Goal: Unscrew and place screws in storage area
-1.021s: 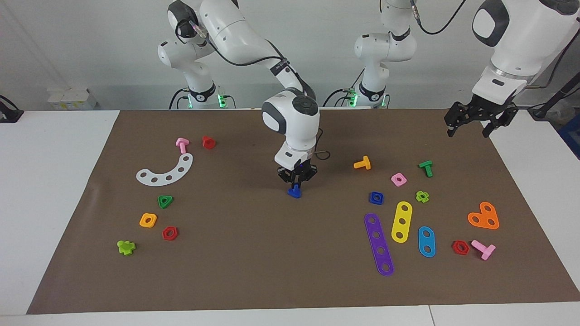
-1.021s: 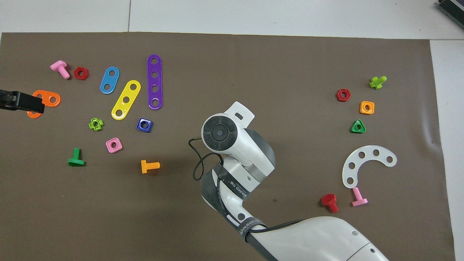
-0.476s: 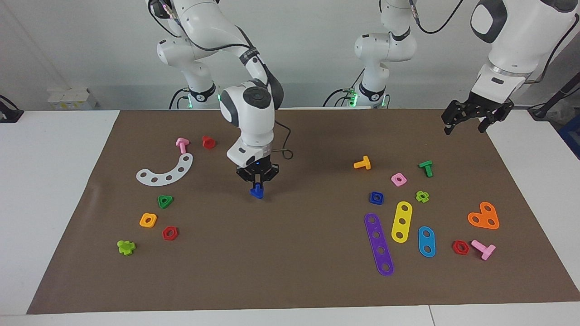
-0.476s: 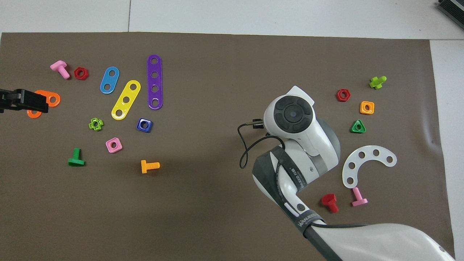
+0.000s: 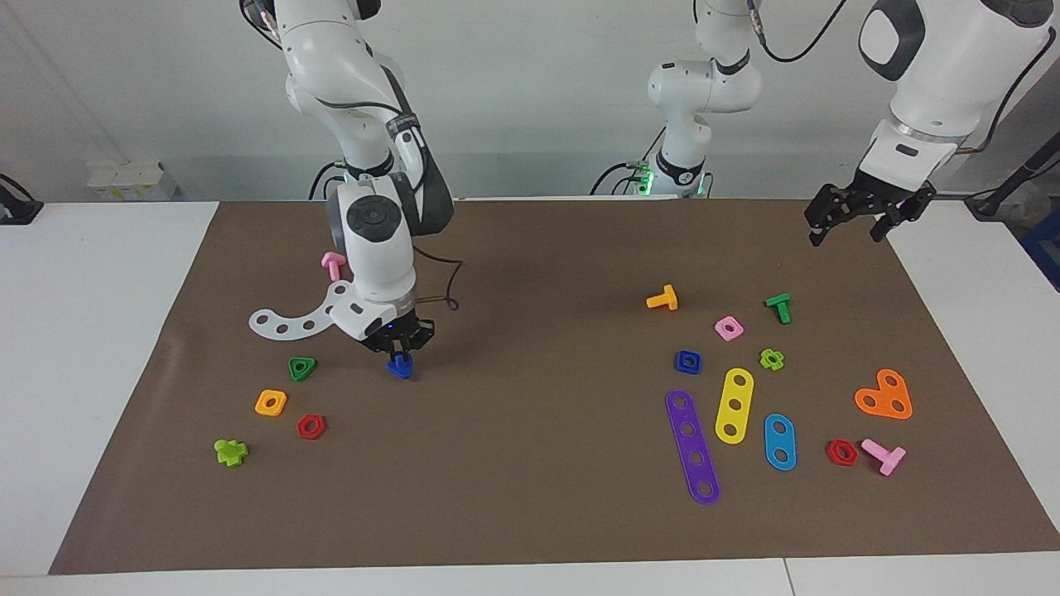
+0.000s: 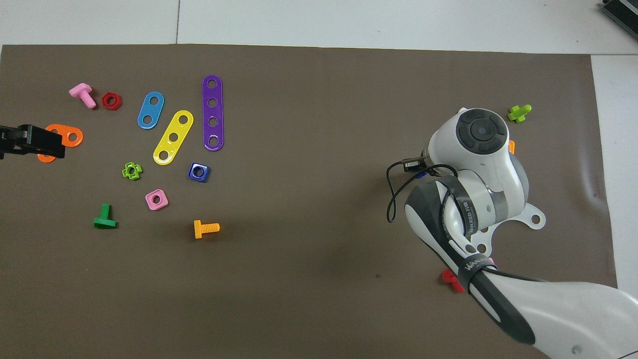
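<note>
My right gripper (image 5: 400,354) is shut on a dark-blue screw (image 5: 400,365) and holds it head down, just above the brown mat (image 5: 464,430), beside the green triangular nut (image 5: 301,367). In the overhead view the right wrist covers the gripper and only a sliver of the dark-blue screw (image 6: 421,174) shows. The bare mat around it at the right arm's end is the storage area (image 5: 364,414). My left gripper (image 5: 853,225) is open and empty, raised over the mat's edge at the left arm's end; it also shows in the overhead view (image 6: 31,143).
At the right arm's end lie a white curved plate (image 5: 302,312), a pink screw (image 5: 332,264), orange (image 5: 271,402) and red (image 5: 310,426) nuts and a lime screw (image 5: 230,451). At the left arm's end lie a dark-blue square nut (image 5: 687,361), coloured strips and several screws and nuts.
My right arm has carried the dark-blue screw from the middle of the mat toward its own end, to beside the green triangular nut. My left gripper has barely moved.
</note>
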Controlling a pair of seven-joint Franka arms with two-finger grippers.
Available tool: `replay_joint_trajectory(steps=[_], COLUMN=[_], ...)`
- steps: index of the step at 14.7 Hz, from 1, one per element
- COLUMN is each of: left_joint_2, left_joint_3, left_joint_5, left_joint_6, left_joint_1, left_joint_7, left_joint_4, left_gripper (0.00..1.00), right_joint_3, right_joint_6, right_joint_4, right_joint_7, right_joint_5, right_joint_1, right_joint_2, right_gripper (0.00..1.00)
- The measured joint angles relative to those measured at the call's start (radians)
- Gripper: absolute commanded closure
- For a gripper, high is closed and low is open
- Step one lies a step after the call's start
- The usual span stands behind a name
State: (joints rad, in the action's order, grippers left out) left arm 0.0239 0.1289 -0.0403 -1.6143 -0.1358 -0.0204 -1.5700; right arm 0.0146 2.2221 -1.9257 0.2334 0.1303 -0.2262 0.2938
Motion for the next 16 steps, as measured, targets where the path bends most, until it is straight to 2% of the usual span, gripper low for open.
replay_joint_trajectory(steps=[6,7,8,9,10,12,16], left_joint_2=[0.000,0.000,0.000,0.000,0.000,0.000,0.000], left_joint_3=[0.007,0.007,0.007,0.007,0.007,0.007,0.007], left_joint_5=[0.000,0.000,0.000,0.000,0.000,0.000,0.000], left_joint_6=[0.000,0.000,0.001,0.001,0.001,0.001,0.001], left_joint_1=[0.014,0.014,0.014,0.014,0.014,0.014,0.014], left_joint_7=[0.000,0.000,0.000,0.000,0.000,0.000,0.000], left_joint_4=[-0.001,-0.001,-0.001,-0.001,-0.001,-0.001,-0.001], left_gripper=[0.00,0.00,0.00,0.00,0.00,0.00,0.00], right_joint_3=[0.000,0.000,0.000,0.000,0.000,0.001,0.001], right_joint_6=[0.000,0.000,0.000,0.000,0.000,0.000,-0.014], right_joint_4=[-0.034,-0.037,-0.038,-0.039,-0.041,-0.042,-0.035], right_joint_7=[-0.100,-0.103,-0.104,-0.108,-0.113,-0.120,-0.121], right_joint_5=[-0.051,-0.051,-0.051,-0.051,-0.052,-0.052,-0.060], right_joint_1=[0.079,0.083,0.087,0.092,0.095,0.103,0.119], right_joint_2=[-0.009,-0.010,-0.011,-0.011,-0.011,-0.012,-0.074], right_gripper=[1.00,0.88,0.42,0.31,0.25,0.02,0.01])
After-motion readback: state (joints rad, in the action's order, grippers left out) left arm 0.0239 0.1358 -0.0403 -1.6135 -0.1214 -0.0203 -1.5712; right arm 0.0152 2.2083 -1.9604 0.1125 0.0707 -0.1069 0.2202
